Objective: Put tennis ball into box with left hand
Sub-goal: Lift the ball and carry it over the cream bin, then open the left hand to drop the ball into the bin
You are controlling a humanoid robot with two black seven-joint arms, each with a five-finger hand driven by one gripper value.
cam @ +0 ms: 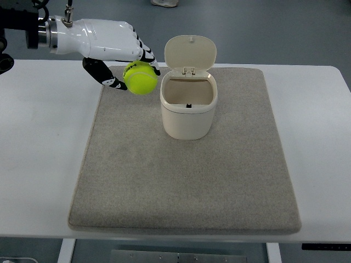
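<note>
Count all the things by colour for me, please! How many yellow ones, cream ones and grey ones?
Yellow: 1, the tennis ball held in the left hand.
Cream: 1, the box with its lid up.
Grey: 1, the mat.
Total: 3

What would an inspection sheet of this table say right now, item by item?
Surface: white table with a grey mat laid on it.
Job's things: yellow-green tennis ball held up in the air to the left of the cream box; the box stands on the mat with its lid flipped open, inside looks empty.
Clutter: nothing seen.
Grippers: left hand curled around the ball; right hand not in view.
Cables: a black one at the left arm's wrist.
Surroundings: grey floor beyond the table; a shoe at the top edge.
</note>
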